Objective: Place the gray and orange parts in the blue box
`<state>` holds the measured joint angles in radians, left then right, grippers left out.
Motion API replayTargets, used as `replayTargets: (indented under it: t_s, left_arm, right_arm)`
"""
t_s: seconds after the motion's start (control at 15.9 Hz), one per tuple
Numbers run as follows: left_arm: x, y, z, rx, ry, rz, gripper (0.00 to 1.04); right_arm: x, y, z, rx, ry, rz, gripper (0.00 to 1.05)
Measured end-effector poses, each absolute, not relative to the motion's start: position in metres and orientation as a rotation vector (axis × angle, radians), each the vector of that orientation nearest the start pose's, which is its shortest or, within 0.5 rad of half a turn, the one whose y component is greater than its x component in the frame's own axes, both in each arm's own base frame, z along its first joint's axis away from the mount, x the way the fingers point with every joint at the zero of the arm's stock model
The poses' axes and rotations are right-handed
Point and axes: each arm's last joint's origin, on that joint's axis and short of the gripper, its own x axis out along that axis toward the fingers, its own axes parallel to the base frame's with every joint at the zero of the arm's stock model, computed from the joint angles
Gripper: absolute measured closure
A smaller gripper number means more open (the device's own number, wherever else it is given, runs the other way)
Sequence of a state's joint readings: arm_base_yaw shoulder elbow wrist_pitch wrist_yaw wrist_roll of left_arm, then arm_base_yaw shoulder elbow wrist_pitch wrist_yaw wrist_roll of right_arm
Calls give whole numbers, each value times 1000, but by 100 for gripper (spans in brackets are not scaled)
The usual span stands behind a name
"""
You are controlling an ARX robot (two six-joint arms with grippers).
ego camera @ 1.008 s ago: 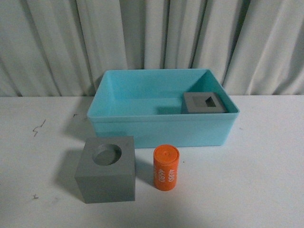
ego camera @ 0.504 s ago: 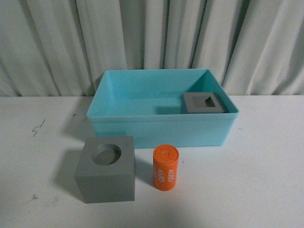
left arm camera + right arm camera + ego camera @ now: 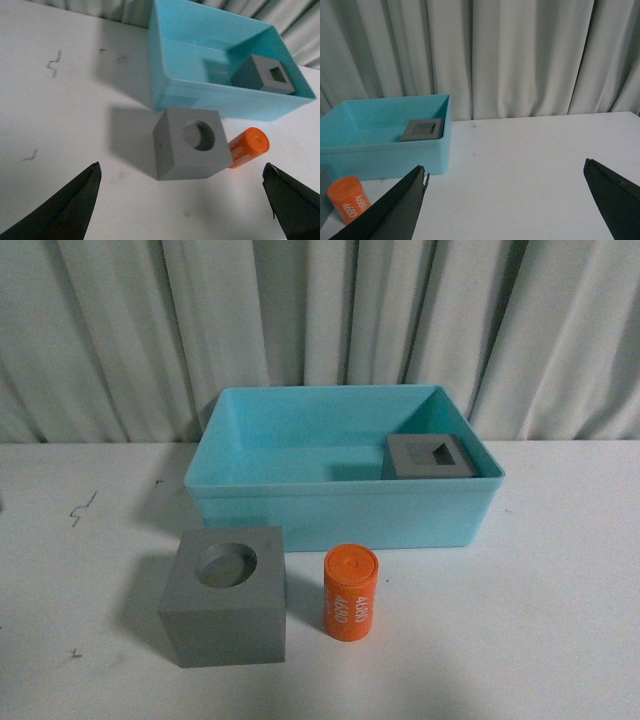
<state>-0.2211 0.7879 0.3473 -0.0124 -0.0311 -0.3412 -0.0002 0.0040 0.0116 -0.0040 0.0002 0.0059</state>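
Note:
A gray cube with a round recess (image 3: 224, 608) stands on the white table in front of the blue box (image 3: 340, 505). An orange cylinder with white digits (image 3: 350, 593) stands upright just right of it. A second gray cube with a square recess (image 3: 430, 456) sits inside the box at its right side. Neither arm shows in the front view. My left gripper (image 3: 182, 205) is open, above the table, with the round-recess cube (image 3: 192, 143) and cylinder (image 3: 248, 146) just beyond its fingertips. My right gripper (image 3: 505, 205) is open over bare table, right of the box (image 3: 385, 150).
A pale pleated curtain (image 3: 320, 330) hangs behind the table. Small dark marks (image 3: 82, 505) dot the white tabletop left of the box. In the right wrist view the cylinder (image 3: 347, 197) stands left of the gripper.

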Motion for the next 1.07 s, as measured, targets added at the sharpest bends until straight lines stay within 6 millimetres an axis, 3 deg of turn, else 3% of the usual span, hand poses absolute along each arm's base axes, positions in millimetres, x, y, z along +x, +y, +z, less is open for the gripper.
replayTargets:
  t_s: [0.19, 0.44, 0.69, 1.07]
  left_arm:
    - [205, -61, 180, -237, 552, -190, 7]
    - [247, -77, 150, -184, 622, -222, 7]
    - [269, -82, 131, -161, 658, -233, 7]
    - [287, -97, 109, -131, 696, -258, 7]
  right_arm:
    - [97, 0, 167, 6, -4, 0, 6]
    - [97, 0, 167, 6, -4, 0, 6]
    - [97, 0, 167, 6, -4, 0, 6]
    - [97, 0, 167, 6, -5, 0, 6]
